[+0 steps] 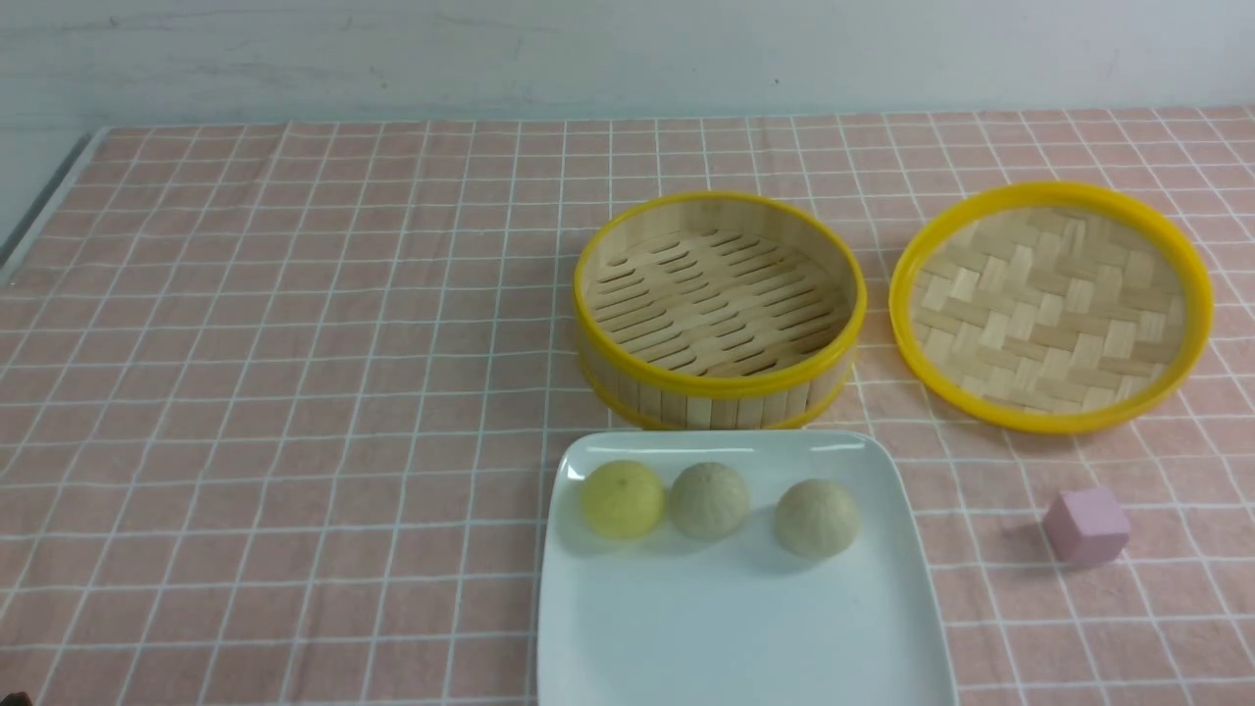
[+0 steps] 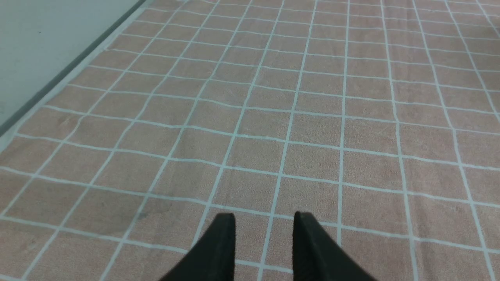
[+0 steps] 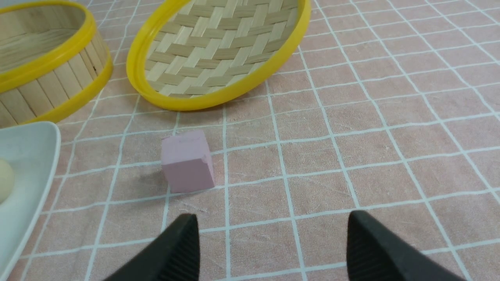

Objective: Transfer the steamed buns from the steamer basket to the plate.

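Pink checked tablecloth (image 1: 294,392) — steamer basket (image 1: 719,397), woven tray (image 1: 1051,306), plate (image 1: 735,628), pink cube (image 1: 1086,527).

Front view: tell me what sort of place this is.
Probably a staged tabletop test setup, not a real kitchen: a pink checked tablecloth against a bare white wall, with a steamer basket, a plate and a stray pink cube.

Steamed buns: one pale yellow (image 1: 622,499), two beige (image 1: 709,500) (image 1: 817,518), in a row on white square plate (image 1: 745,628). Bamboo steamer basket (image 1: 719,310): upright, empty, just behind plate.
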